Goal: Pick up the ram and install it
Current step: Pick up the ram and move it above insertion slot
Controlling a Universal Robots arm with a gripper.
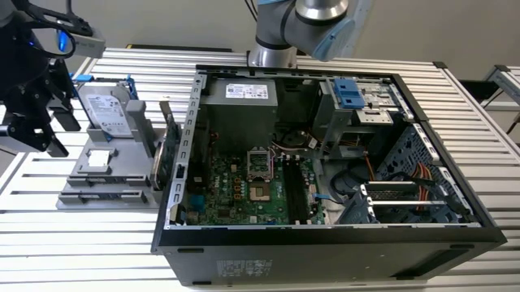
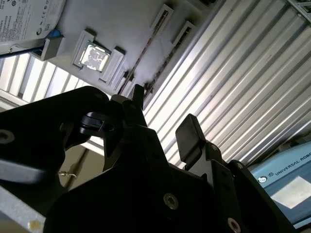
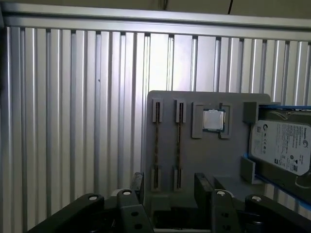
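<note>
Two ram sticks stand on edge in slots of a grey fixture (image 3: 194,160), one (image 3: 156,145) beside the other (image 3: 178,145). In the second wrist view they show as thin dark strips (image 2: 147,46). My gripper (image 3: 170,187) hangs above the fixture's near end, open, with nothing between its black fingers (image 3: 137,182). The same open gap shows in the second wrist view, where the gripper (image 2: 163,121) is well clear of the sticks. In the exterior view the gripper (image 1: 61,135) is at the far left, beside the fixture (image 1: 106,182) and away from the open computer case (image 1: 325,182).
On the fixture also sit a square silver processor (image 3: 213,120), a silver hard drive with blue rails (image 3: 282,148) and a green expansion card (image 1: 167,152). The motherboard (image 1: 252,188) lies inside the case, with long black slots (image 1: 294,194). The ribbed metal table (image 3: 73,121) surrounds everything.
</note>
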